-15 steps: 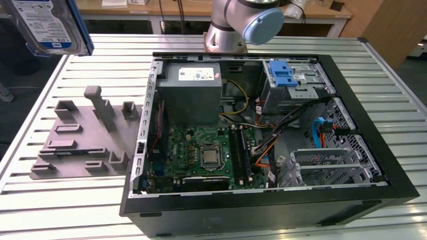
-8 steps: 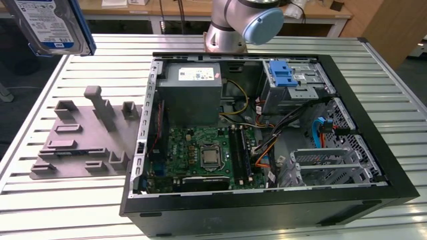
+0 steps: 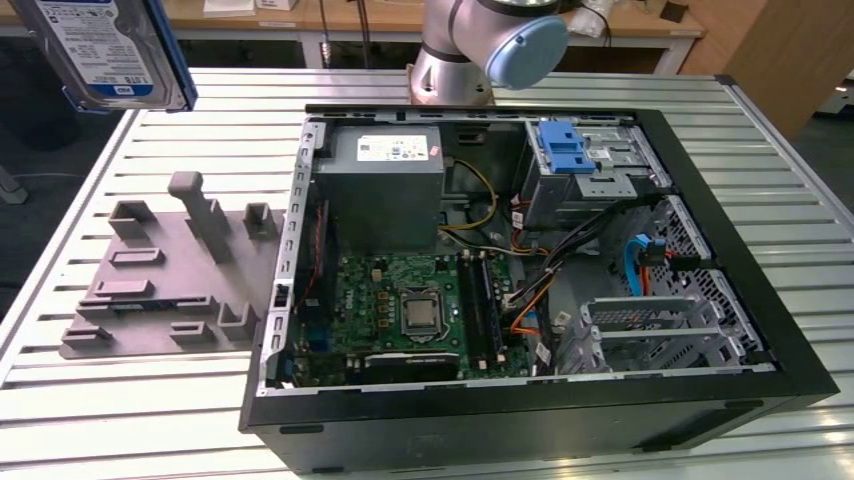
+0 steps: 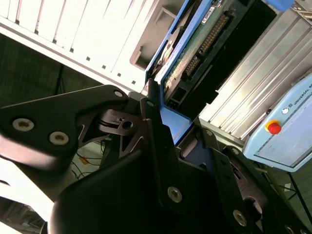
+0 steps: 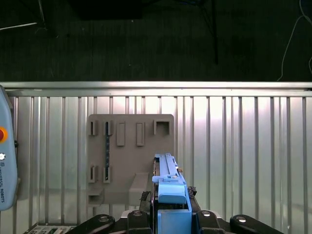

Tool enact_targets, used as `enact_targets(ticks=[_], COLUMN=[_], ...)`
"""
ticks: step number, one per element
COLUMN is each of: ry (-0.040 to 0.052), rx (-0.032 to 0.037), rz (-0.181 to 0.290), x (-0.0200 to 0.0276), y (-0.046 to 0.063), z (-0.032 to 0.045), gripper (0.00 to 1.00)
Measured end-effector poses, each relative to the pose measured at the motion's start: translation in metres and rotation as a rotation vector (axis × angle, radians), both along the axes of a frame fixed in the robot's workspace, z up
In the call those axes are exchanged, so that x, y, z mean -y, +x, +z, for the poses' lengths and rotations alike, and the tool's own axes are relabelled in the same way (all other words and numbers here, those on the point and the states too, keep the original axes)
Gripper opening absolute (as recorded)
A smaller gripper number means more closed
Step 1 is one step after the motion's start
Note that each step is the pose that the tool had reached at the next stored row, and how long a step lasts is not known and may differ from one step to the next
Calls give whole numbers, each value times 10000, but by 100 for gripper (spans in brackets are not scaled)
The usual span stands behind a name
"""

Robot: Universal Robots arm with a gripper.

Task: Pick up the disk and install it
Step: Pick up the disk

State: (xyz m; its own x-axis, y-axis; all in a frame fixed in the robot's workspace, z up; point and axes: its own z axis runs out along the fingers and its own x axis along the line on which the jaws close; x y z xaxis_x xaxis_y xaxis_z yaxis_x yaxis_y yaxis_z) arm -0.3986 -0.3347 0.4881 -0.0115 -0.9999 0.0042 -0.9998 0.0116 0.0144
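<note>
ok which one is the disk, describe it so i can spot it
From the open computer case, look up to the exterior view's left, above the table. The disk hangs there: flat, silver, blue-edged, blue-and-white label, unlike the bigger grey box inside the case.

The disk (image 3: 114, 50) is silver-grey with a blue frame; the counter's (image 3: 120, 410) ribbed silver, the motherboard (image 3: 387, 300) green.

Robotics lab: slatted aluminium table (image 3: 134, 400), opened computer case (image 3: 534, 432), wooden workbenches (image 3: 638, 30) behind.
</note>
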Motion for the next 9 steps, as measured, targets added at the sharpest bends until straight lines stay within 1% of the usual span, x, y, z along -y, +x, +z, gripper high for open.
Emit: enact_targets(ticks=[9], ry=[0], rx=[0], rz=[0], x=[0], y=[37], z=[0], gripper=[36])
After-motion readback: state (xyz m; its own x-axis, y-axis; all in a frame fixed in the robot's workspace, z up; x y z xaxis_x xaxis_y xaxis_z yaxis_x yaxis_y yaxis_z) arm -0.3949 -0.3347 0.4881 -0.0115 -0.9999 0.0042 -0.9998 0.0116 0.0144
